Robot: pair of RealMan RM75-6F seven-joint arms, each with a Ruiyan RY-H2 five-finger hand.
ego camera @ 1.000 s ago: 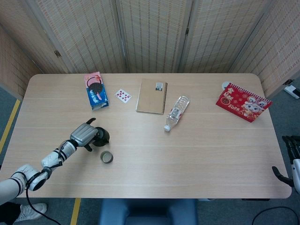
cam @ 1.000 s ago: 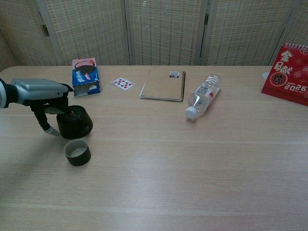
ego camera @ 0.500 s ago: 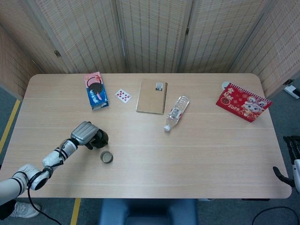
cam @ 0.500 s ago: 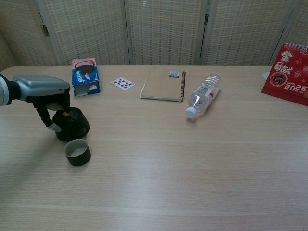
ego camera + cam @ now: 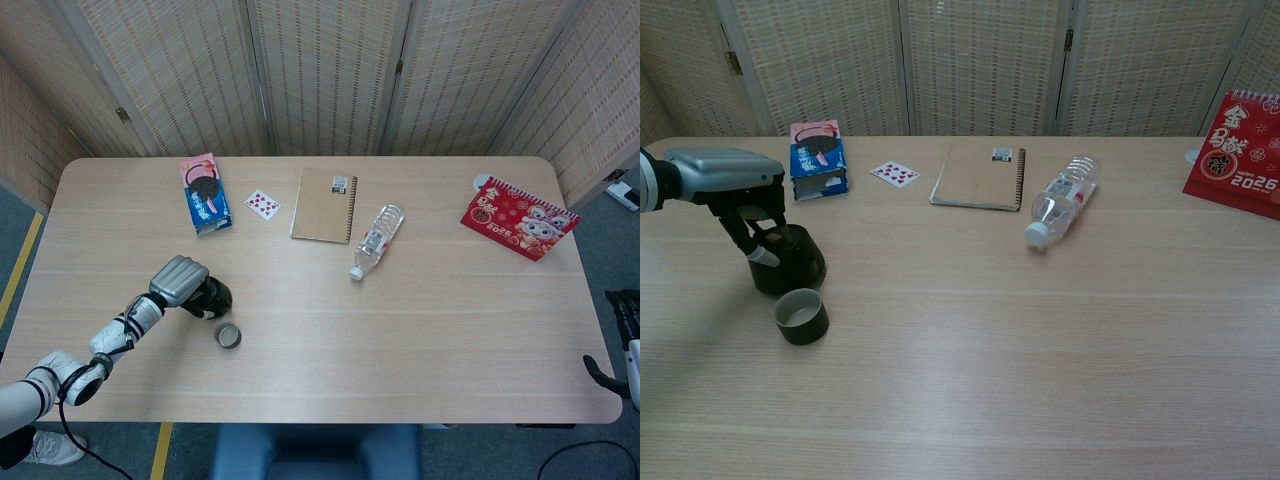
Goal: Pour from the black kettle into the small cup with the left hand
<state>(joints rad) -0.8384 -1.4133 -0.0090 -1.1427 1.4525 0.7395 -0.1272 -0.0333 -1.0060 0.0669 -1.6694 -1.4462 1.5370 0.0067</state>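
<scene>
The black kettle (image 5: 213, 298) (image 5: 792, 264) stands on the table's front left. My left hand (image 5: 180, 281) (image 5: 724, 176) reaches over it from the left; its fingers (image 5: 753, 244) curl down around the kettle's top and near side and grip it. The small dark cup (image 5: 228, 336) (image 5: 801, 316) stands upright just in front of the kettle, almost touching it, its pale inside visible. My right hand (image 5: 618, 340) shows only at the far right edge of the head view, off the table, fingers apart and holding nothing.
Along the back lie a cookie box (image 5: 204, 194), playing cards (image 5: 262, 204), a brown notebook (image 5: 324, 205) and a clear bottle (image 5: 376, 240) on its side. A red calendar (image 5: 519, 219) stands at the back right. A woven screen backs the table (image 5: 420, 330).
My left hand has drawn closer over the kettle and its fingers have closed in on it. The kettle has shifted slightly left. The cup has stayed put.
</scene>
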